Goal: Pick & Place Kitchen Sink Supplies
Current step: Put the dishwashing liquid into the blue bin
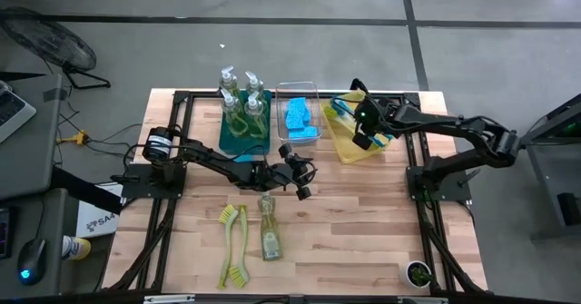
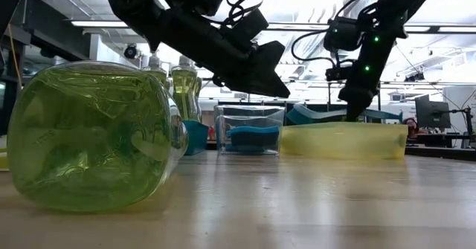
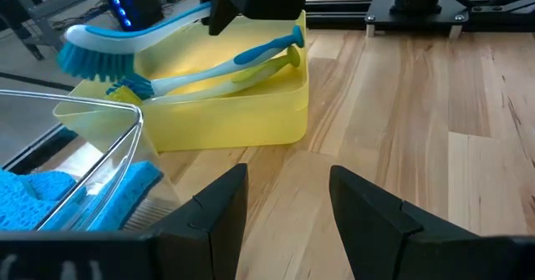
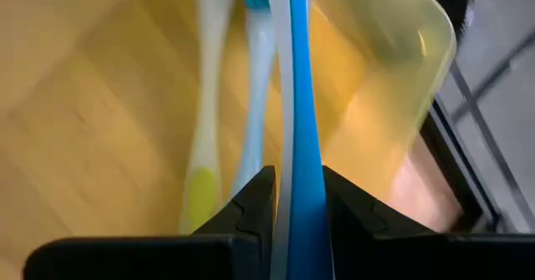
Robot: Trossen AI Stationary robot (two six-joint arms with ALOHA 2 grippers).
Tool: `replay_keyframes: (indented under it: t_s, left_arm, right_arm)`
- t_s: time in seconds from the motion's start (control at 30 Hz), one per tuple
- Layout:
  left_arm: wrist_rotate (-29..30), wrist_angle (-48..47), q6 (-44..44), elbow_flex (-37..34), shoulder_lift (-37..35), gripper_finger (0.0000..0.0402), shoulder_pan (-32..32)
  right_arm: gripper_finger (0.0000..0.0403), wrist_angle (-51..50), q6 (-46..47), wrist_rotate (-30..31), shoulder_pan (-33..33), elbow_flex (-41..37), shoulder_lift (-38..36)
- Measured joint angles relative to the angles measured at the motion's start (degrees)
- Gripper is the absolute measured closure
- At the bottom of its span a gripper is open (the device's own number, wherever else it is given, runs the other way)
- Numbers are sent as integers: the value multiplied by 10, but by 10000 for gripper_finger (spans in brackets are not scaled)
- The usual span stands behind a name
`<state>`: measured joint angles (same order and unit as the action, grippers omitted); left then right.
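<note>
My right gripper (image 1: 363,133) hangs over the yellow bin (image 1: 349,148) at the table's far right, shut on a blue-and-white dish brush (image 3: 125,39). Two more brushes (image 3: 251,63) lie inside that bin. My left gripper (image 1: 302,186) is open and empty above the table's middle, in front of the clear bin of blue sponges (image 1: 300,121). Pump bottles (image 1: 243,93) stand upright in the teal bin. A soap bottle (image 1: 269,233) lies on its side near the front edge, with two yellow-green brushes (image 1: 232,246) lying flat on the table beside it. My right gripper pinches the blue-and-white brush by its handle (image 4: 301,146), away from the bristle head (image 3: 84,56), between its two fingers (image 4: 251,209). The fingers come from above, pointing down. The brush is lifted clear and lies about level over the yellow bin, with its head toward the clear bin.
The three bins stand in a row along the far edge: teal (image 1: 238,139), clear (image 1: 313,91), yellow. Bare wood lies to the right of the soap bottle and in front of the yellow bin (image 3: 401,104). A small white pot with a green plant sits at the near right corner.
</note>
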<state>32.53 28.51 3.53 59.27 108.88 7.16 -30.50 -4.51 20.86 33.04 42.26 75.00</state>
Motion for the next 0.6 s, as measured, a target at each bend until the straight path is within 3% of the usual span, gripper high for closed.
replay_keyframes:
  t_s: [0.6]
  left_arm:
    - [0,0,0,0,0,237,0]
  right_arm:
    - [337,20,-15,-65,0,0,0]
